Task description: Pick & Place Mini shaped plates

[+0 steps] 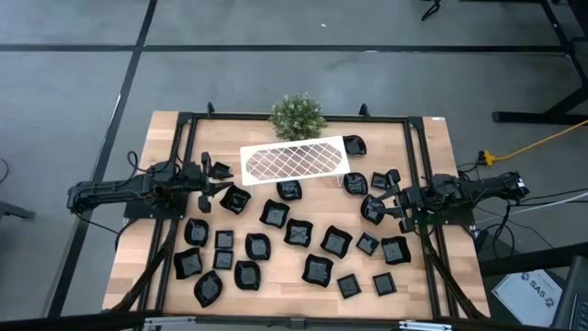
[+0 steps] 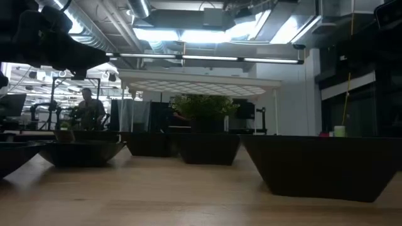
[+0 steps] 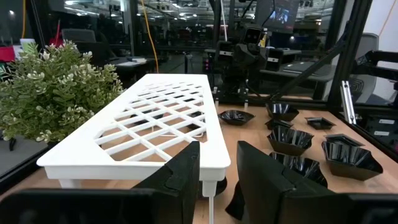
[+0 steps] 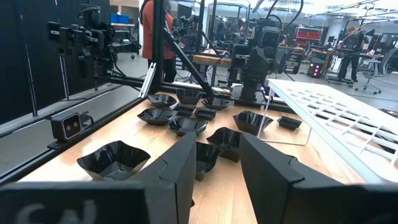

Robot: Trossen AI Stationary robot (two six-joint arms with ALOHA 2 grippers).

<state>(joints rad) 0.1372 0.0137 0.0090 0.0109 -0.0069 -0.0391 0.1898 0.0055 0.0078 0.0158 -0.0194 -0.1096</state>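
Some two dozen small glossy black mini shaped plates (image 1: pixel 296 232) lie scattered over the pale wooden table (image 1: pixel 147 234), most of them nearer than the white lattice-patterned rectangular rack (image 1: pixel 292 161), which stands raised on short legs beside a small green bushy plant (image 1: pixel 297 115). The left gripper (image 1: pixel 208 179) hovers by the rack's left end, its fingers (image 3: pixel 185 177) spread and empty. The right gripper (image 1: pixel 390 195) waits among the right-hand plates, fingers likewise parted around nothing.

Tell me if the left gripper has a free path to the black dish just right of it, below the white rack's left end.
Probably yes: the left gripper is open, and that dish lies uncovered beside it, clear of the rack.
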